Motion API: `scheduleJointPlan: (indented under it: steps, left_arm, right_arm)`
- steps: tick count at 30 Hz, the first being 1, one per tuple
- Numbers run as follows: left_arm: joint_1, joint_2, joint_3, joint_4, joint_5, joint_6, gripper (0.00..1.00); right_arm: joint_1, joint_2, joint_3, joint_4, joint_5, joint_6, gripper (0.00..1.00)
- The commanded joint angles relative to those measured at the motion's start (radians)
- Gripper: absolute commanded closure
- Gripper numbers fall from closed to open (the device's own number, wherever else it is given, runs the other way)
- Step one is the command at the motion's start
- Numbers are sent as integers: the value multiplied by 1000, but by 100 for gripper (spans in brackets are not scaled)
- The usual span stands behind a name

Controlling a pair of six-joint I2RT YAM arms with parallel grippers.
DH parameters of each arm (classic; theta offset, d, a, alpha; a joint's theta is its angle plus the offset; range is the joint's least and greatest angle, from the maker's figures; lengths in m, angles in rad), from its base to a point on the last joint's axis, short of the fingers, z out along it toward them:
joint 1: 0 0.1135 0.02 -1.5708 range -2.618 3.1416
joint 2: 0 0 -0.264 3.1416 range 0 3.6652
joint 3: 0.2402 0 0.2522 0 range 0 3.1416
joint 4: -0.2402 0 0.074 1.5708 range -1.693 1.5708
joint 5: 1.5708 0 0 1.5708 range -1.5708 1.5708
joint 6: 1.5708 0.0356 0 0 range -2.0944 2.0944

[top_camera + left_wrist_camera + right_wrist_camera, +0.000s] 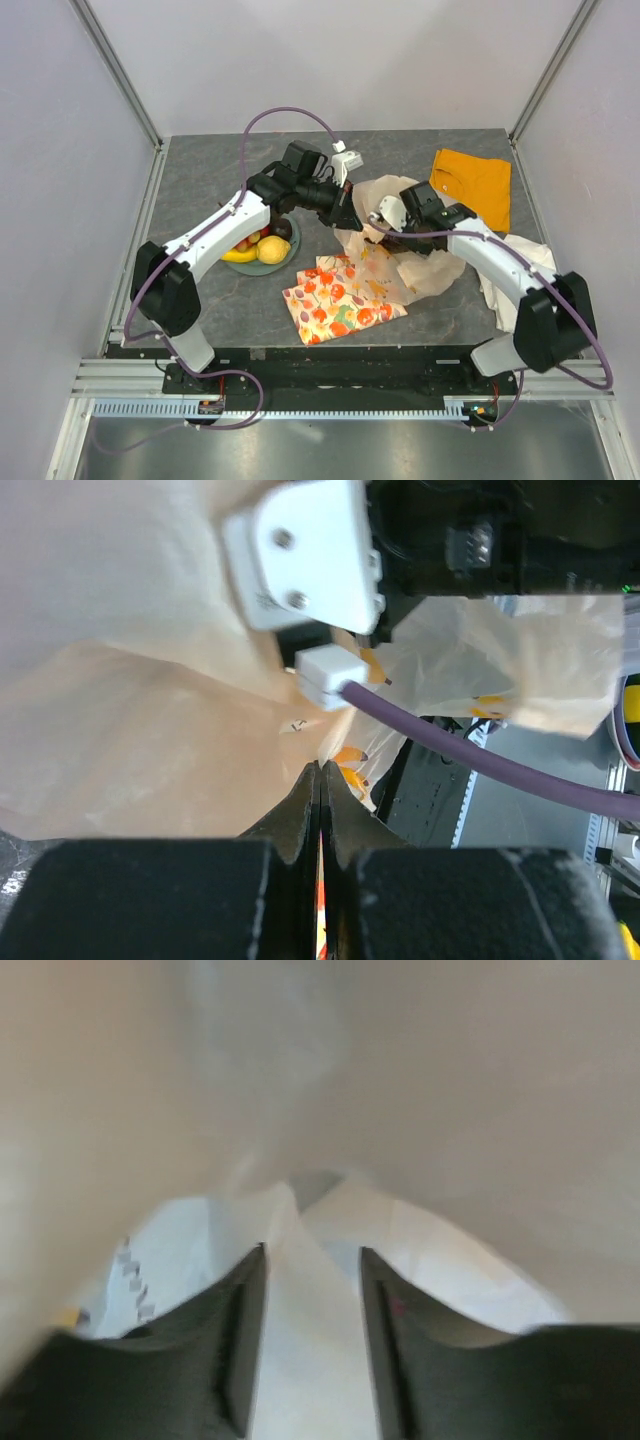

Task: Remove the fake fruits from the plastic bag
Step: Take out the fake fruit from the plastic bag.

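Left claw (320, 770) tight on plastic bag (130, 730).

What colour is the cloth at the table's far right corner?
The cloth is plain mustard-orange, clearest in the top external view.

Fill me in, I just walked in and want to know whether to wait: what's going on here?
Two robot arms are emptying a plastic bag in the middle of the table. The left gripper has its fingers shut on the bag's edge, holding it up. The right gripper is reaching into the bag with its fingers apart, and no fruit shows between them. A banana and a lemon lie with other fruits on a plate to the left.
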Motion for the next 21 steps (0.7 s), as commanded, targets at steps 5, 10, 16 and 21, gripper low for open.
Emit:
scheduleJointPlan:
  steps: [5, 10, 16, 21]
  left_arm:
    - [6, -5, 24, 55, 40, -35, 98]
    - [8, -11, 13, 58, 42, -27, 98]
    - [8, -25, 1, 55, 36, -19, 98]
    - [8, -31, -4, 55, 24, -13, 98]
  right_arm:
    - [-105, 251, 216, 47, -98, 118, 34]
    - [-147, 360, 283, 15, -194, 215, 26]
    - [-148, 420, 292, 4, -269, 232, 11]
    - [-148, 458, 273, 12, -210, 250, 11]
